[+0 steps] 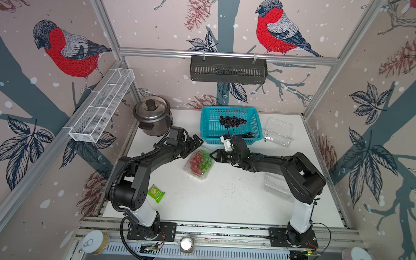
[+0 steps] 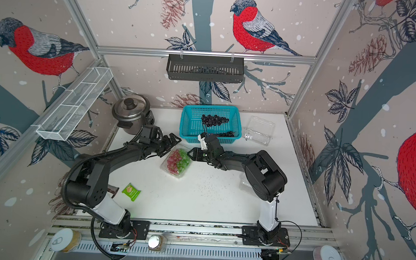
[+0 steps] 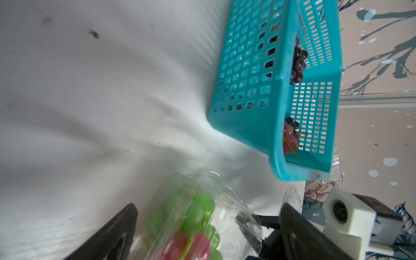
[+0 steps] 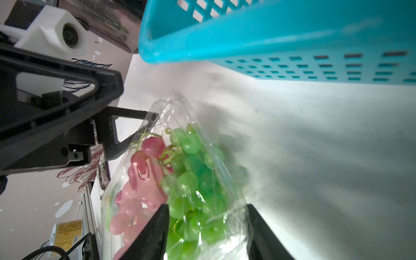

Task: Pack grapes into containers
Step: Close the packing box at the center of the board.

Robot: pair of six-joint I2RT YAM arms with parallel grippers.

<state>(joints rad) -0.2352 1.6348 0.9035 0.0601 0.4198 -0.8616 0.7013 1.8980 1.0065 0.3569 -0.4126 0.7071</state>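
Closure of the filled container appears to be the step in hand. Items on the counter, left to right:

1. Rice cooker at 10 o'clock and green packet at 8 o'clock. Neither belongs to the task.
2. Left end effector. It sits just beside the filled container's 10 o'clock corner, jaws spread wide and holding nothing.
3. Filled container. It lies at the centre of the counter and holds the red and green grapes. The clear lid lies over the fruit. Whether it is latched cannot be told.
4. Right end effector. It is at the container's 2 o'clock edge. In the right wrist view its fingers stand partly spread and straddle the clear plastic. Whether the pads bear on it cannot be told.
5. Teal basket at 12 o'clock. It holds dark grapes, and the left wrist view shows a red bunch there too.
6. Empty containers. One is at 2 o'clock and appears open. Another is at 4 o'clock, partly hidden by the right arm.

Next move, as judged: press the lid rim down until it seats, and brace the opposite side with the left end effector so the thin shell does not slide. Keep the force light, because the plastic would likely buckle and the fruit bruise. The basket bunches then go to the empty containers.
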